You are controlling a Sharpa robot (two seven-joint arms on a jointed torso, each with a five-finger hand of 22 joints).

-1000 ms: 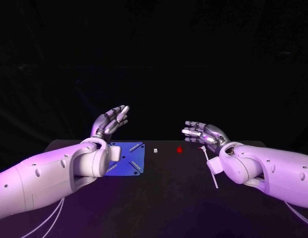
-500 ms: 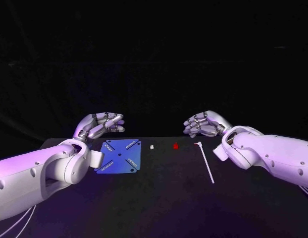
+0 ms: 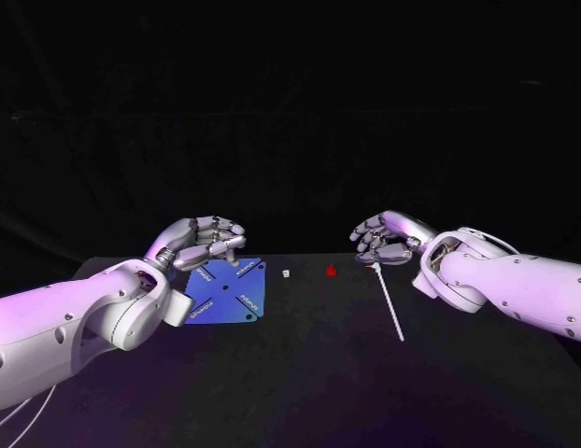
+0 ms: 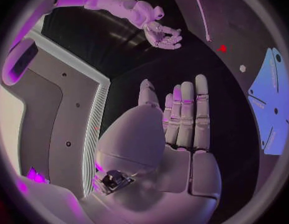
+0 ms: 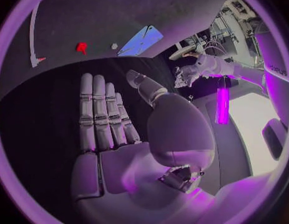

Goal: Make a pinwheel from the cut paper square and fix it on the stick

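head view: the blue paper square (image 3: 227, 291) lies flat on the black table (image 3: 304, 373), left of centre, its far corners close to the table's far edge. its diagonal cuts show, and there is small pale print along the flaps, too small to read. the left hand (image 3: 205, 243) hovers over the square's far left corner. in the left wrist view its fingers are stretched out side by side, nothing in them, and the paper sits off to one side, clear of the fingertips.

over on the right, the white stick (image 3: 388, 303) lies on its own, running from near the far edge back toward the robot. the right hand (image 3: 388, 238) hangs above the stick's far tip, and the right wrist view shows flat, extended fingers and a bare palm.

between paper and stick, up by the far edge, sit a small white piece (image 3: 287, 274) and a small red piece (image 3: 331, 272), near each other and not touching. a broad band of dark tabletop separates the square from the stick, and the two arms flank it from either side.
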